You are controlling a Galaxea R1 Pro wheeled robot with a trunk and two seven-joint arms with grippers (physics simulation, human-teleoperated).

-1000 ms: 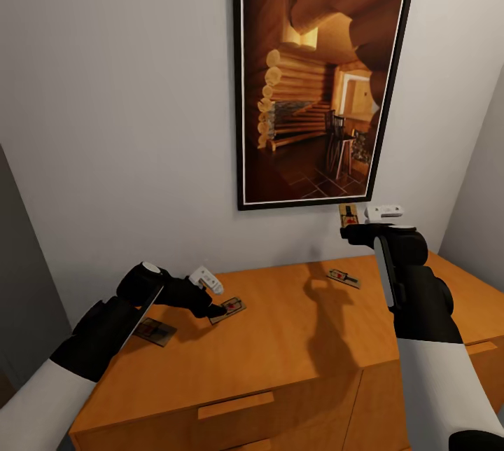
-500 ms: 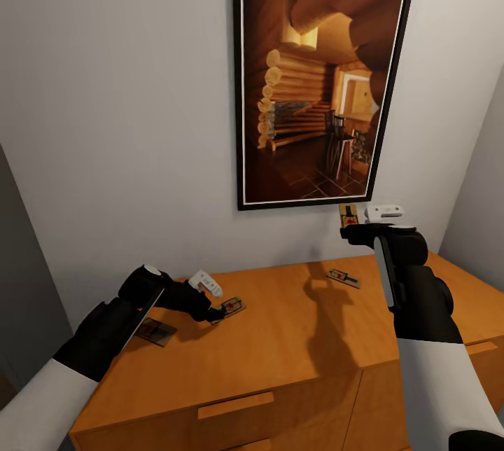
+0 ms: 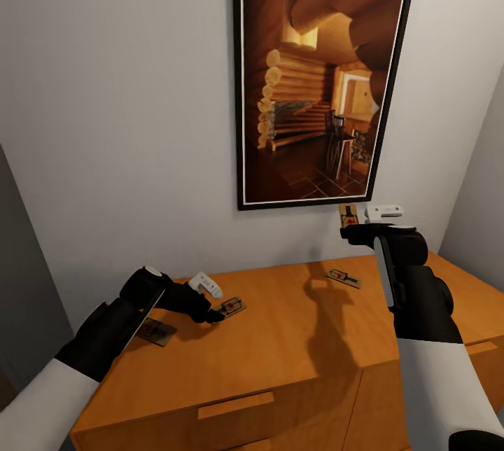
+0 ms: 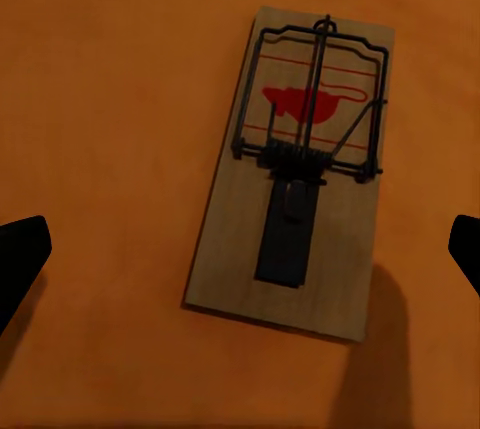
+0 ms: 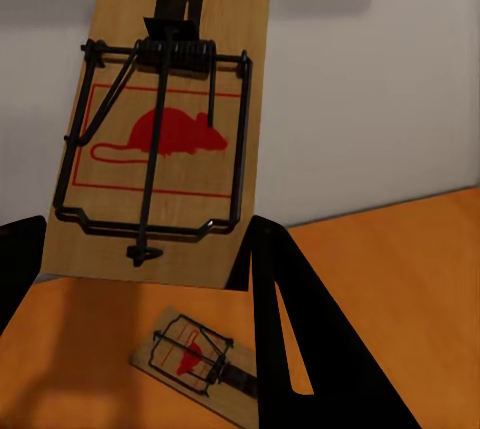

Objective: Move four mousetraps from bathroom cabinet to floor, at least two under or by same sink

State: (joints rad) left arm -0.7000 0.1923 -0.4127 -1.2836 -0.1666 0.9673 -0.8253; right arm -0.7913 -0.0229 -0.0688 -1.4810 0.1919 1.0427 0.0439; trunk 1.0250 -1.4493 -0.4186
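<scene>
Left gripper (image 3: pixel 217 312) jaws spread over mousetrap (image 4: pixel 300 169); right gripper (image 3: pixel 352 221) grips raised trap (image 5: pixel 165 119); shallow closing risks skidding it

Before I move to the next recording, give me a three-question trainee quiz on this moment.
1. True or false: the right gripper holds a mousetrap lifted above the cabinet.
2. How many mousetraps lie flat on the cabinet top? A) one B) two C) three
3. Fill in: on the wall behind the cabinet hangs a framed ____.

Key:
1. True; the trap sits clamped between its fingers, raised in front of the wall.
2. C: one by the left forearm, one under the open left gripper, one at the back right.
3. Picture.
</scene>
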